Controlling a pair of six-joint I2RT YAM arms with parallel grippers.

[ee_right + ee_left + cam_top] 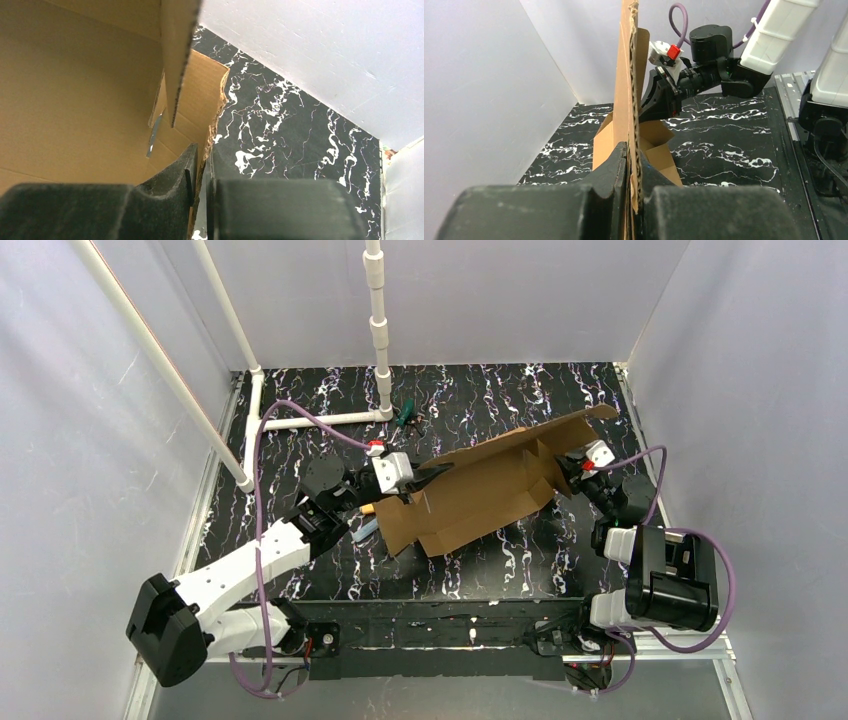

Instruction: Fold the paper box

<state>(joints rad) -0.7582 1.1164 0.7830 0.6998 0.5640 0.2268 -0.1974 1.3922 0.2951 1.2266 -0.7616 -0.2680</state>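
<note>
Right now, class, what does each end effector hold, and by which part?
Both hold the paper box: the left end effector pinches its left end edge, the right end effector its right end edge.

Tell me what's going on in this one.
Two arms are working the paper box between them over the black table. The left gripper has its jaws closed on the edge at one end, and the right gripper is clamped on the opposite end. The cardboard is only partly folded: one long panel stands up, the flaps hang loose, and it is not yet a closed box.
</note>
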